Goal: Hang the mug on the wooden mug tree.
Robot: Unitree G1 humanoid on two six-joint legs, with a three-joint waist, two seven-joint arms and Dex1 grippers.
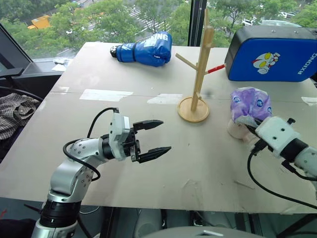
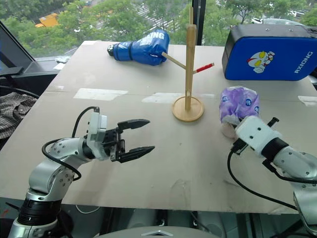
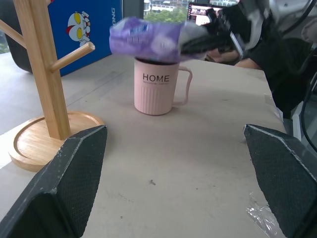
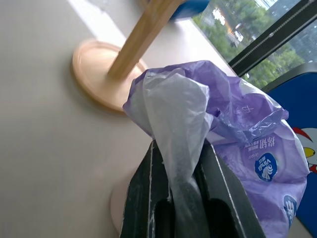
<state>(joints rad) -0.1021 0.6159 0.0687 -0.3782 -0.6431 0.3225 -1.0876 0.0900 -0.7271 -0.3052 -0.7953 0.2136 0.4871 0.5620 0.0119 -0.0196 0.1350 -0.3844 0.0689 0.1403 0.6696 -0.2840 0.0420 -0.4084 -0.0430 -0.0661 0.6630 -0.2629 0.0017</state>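
The pink mug (image 3: 154, 89) stands upright on the table to the right of the wooden mug tree (image 1: 200, 69), its handle turned away from the tree. A purple-and-white soft wrapper (image 1: 251, 104) sits on the mug's mouth and hides its inside. My right gripper (image 4: 179, 148) is shut on a fold of that wrapper, right above the mug. My left gripper (image 1: 165, 135) hangs open and empty over the table's left middle, pointing toward the tree and mug, well short of both. The mug tree's round base (image 1: 193, 110) rests flat, with its pegs bare.
A blue boxing glove (image 1: 146, 49) lies at the back of the table behind the tree. A large blue case (image 1: 272, 53) stands at the back right, close behind the mug. A checked cloth (image 1: 12, 111) lies off the table's left side. Windows run behind the far edge.
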